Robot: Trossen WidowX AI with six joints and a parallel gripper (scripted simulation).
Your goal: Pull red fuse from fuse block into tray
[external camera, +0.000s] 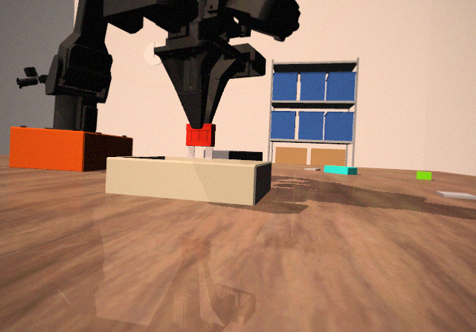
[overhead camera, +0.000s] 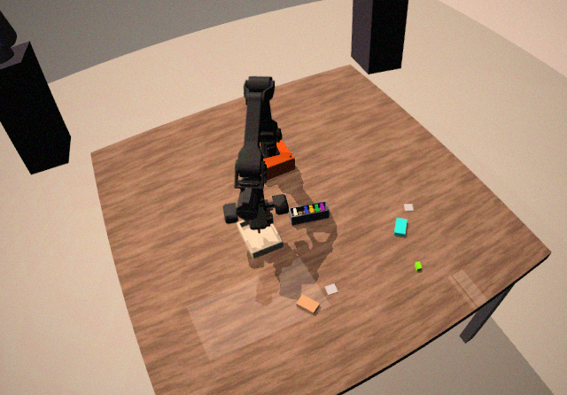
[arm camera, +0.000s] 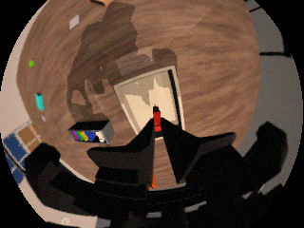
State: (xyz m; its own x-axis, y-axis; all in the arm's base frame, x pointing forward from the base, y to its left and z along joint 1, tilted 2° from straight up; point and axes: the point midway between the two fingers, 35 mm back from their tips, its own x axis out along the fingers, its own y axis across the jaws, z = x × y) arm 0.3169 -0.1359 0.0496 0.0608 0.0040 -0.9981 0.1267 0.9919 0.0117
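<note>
My gripper point(external camera: 200, 124) point(arm camera: 156, 121) is shut on the red fuse point(external camera: 200, 135) point(arm camera: 157, 116). The fuse is upright, its two pale prongs pointing down, and its prong tips show just at the height of the tray's rim in the exterior view. The cream tray point(overhead camera: 267, 250) point(external camera: 180, 182) point(arm camera: 124, 101) lies below the fuse; in the wrist view the fuse is over the tray's near part. The dark fuse block point(overhead camera: 309, 218) point(arm camera: 108, 131) stands beside the tray, with white, blue, yellow, green and purple fuses in it.
The orange arm base point(overhead camera: 280, 169) point(external camera: 46, 149) stands behind. A cyan block point(overhead camera: 400, 227) point(external camera: 340, 169) point(arm camera: 40, 102), a lime cube point(overhead camera: 417, 266) point(external camera: 423, 175) point(arm camera: 31, 64), an orange-tan block point(overhead camera: 307, 304) and pale flat squares point(overhead camera: 330, 289) point(overhead camera: 408, 207) lie farther off on the table.
</note>
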